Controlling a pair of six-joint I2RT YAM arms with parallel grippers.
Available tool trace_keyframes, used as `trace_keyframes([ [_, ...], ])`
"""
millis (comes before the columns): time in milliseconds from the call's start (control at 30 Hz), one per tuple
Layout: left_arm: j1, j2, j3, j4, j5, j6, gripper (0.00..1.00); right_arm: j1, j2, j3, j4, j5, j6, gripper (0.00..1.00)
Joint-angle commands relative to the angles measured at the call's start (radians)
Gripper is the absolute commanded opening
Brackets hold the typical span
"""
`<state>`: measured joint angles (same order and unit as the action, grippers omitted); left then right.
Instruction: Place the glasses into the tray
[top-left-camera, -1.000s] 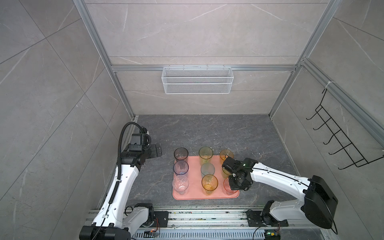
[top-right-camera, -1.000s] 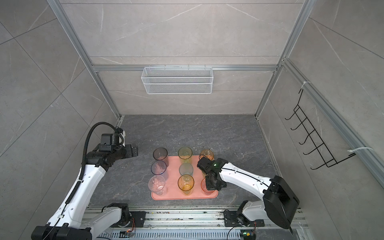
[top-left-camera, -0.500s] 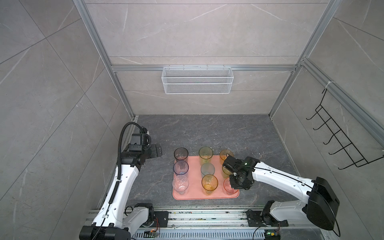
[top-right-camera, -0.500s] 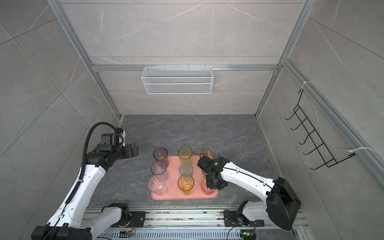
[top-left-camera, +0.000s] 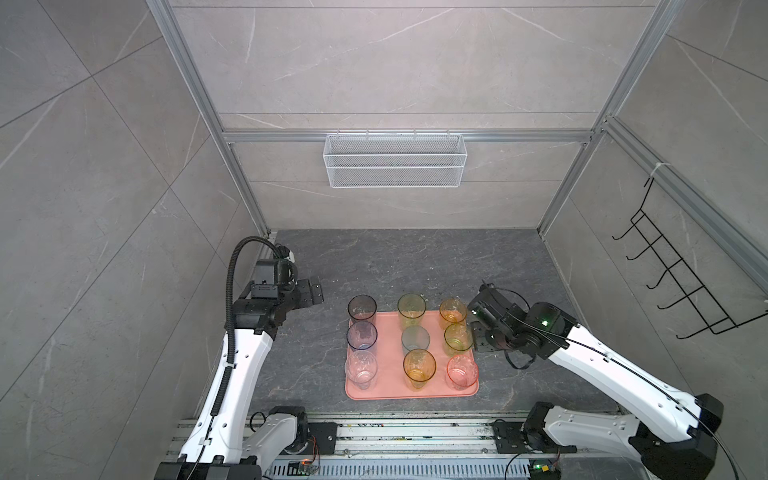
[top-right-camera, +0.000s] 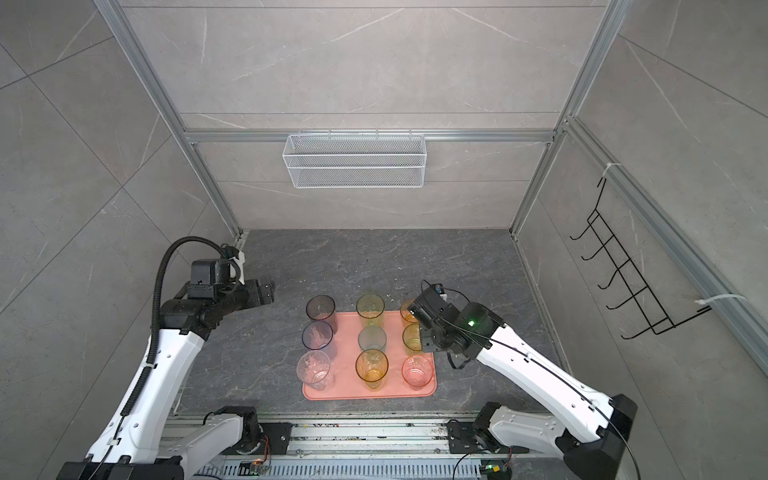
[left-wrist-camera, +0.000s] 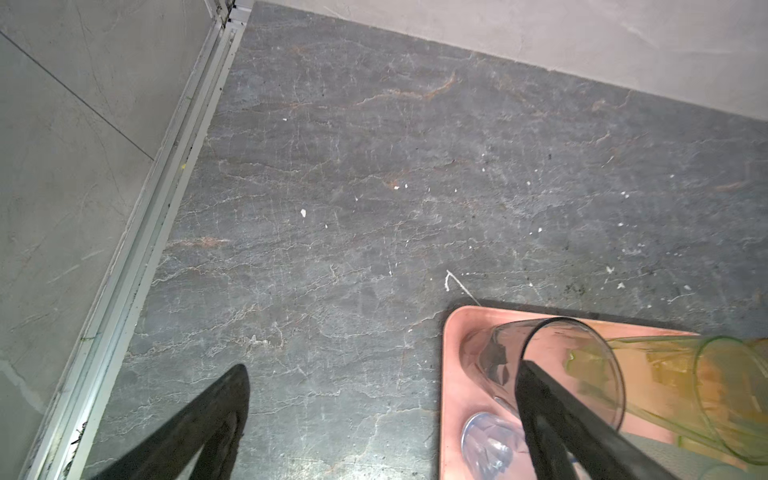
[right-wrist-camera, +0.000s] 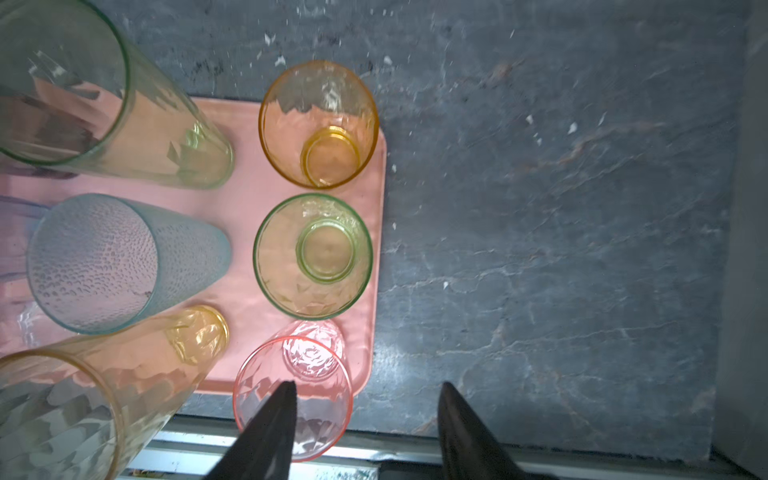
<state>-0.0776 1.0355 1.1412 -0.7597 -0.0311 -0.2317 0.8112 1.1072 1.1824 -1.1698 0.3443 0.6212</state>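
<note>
1. While the right gripper (right-wrist-camera: 368, 386) hung just off a corner of the tray (right-wrist-camera: 245, 199), its jaws stood apart and held nothing; only that corner, part of the pink glass and the grey floor (right-wrist-camera: 540, 249) showed between them.
2. One of its fingers (right-wrist-camera: 274, 419) crossed in front of the pink glass (right-wrist-camera: 316, 370) in the right wrist view. Whether it touched the rim could not be told.
3. Ahead of that finger, the green glass (right-wrist-camera: 313, 255) and then the orange glass (right-wrist-camera: 318, 124) stood upright in a line along the tray edge nearest these jaws.
4. Beyond that line, on the finger's outer side, the amber glass (right-wrist-camera: 62, 415), the teal glass (right-wrist-camera: 95, 266) and the yellow-green glass (right-wrist-camera: 62, 83) also stood upright on the tray.
5. The left gripper (left-wrist-camera: 382, 365) had its jaws spread wide and empty, with bare floor between them.
6. One left finger (left-wrist-camera: 561, 415) overlapped the smoky grey glass (left-wrist-camera: 498, 357) in the left wrist view. In both top views, though, these jaws were apart from that glass and from the tray.
7. The blue glass (left-wrist-camera: 486, 444) stood next to the grey one on the tray, just beside the same finger in that view.
8. The clear glass (top-left-camera: 360, 368) ended that row, farthest from the left jaws.
9. All nine glasses stood upright on the tray in three rows of three, between the two open grippers.
</note>
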Motion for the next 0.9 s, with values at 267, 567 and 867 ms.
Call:
trace_keyframes([
  [267, 0.007, -0.089, -0.032, 0.123, -0.026, -0.204, 1.00, -0.039, -0.189, -0.104, 0.536, 0.305, -0.375, 0.71],
  [567, 0.007, -0.101, -0.355, 0.591, -0.316, -0.188, 1.00, -0.292, -0.160, -0.259, 0.872, 0.289, -0.419, 0.89],
  [867, 0.007, 0.028, -0.629, 1.049, -0.661, 0.036, 1.00, -0.536, 0.081, -0.402, 1.203, 0.108, -0.433, 0.99],
])
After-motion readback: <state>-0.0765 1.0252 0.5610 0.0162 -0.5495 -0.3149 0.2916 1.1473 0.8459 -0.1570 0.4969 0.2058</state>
